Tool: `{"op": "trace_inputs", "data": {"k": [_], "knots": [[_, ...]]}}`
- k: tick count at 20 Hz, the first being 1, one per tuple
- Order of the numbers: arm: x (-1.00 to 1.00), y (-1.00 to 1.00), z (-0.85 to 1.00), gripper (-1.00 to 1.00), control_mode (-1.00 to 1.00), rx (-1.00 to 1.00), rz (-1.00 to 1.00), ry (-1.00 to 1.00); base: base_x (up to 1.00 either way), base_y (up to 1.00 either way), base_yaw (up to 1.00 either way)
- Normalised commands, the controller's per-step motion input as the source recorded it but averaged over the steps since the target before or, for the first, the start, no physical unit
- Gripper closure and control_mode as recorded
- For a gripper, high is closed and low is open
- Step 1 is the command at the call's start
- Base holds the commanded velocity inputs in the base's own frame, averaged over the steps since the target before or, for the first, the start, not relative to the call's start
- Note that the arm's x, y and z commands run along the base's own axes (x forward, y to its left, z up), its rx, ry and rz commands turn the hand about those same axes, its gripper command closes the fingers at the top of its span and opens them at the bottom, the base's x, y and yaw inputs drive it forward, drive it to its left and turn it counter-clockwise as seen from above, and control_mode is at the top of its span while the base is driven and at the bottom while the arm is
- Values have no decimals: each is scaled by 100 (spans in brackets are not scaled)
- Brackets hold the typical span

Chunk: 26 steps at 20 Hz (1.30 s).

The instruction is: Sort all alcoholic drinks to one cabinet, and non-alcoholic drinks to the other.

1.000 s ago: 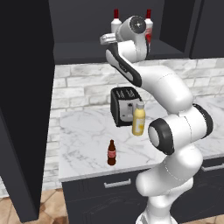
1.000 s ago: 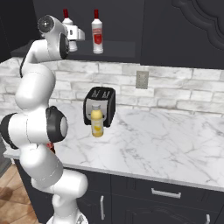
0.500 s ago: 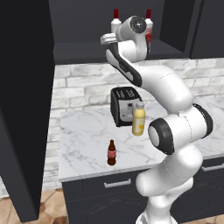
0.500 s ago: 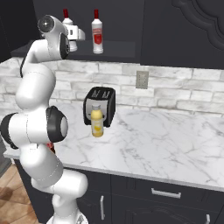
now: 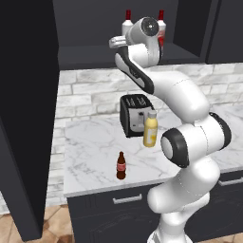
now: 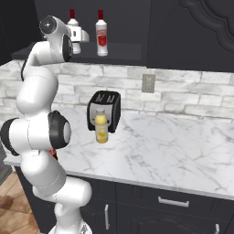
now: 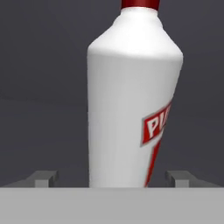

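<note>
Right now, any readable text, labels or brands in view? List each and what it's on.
"PI": white letters on the red label of the white bottle in front of the gripper in the hand view; the rest is cut off by the bottle's curve.
Second white bottle on the cabinet shelf: red label, too small to read.
Small brown bottle: red label, unreadable.
Yellow juice bottle: no legible text.

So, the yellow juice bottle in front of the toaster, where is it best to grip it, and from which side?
Probably around the wide body of the yellow juice bottle, below its pale grey cap, with the jaws level. It stands upright on the marble counter, and the toaster is close behind it, so coming from the counter's front edge looks safest.
</note>
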Motion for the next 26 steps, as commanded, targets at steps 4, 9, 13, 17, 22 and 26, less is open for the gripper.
{"op": "trace_inputs", "data": {"k": [4,9,13,17,22,26], "knots": [[0,0,0,-100,-100,0,0,0,0,0,0],[-16,0,0,-100,-100,0,0,0,0,0,0],[-45,0,0,-100,-100,0,0,0,0,0,0],[-48,0,0,-100,-100,0,0,0,0,0,0],[-50,-5,-9,-100,-100,0,0,-1,0,0,0],[-33,-10,-20,-100,-100,0,0,-5,0,0,0]]}}
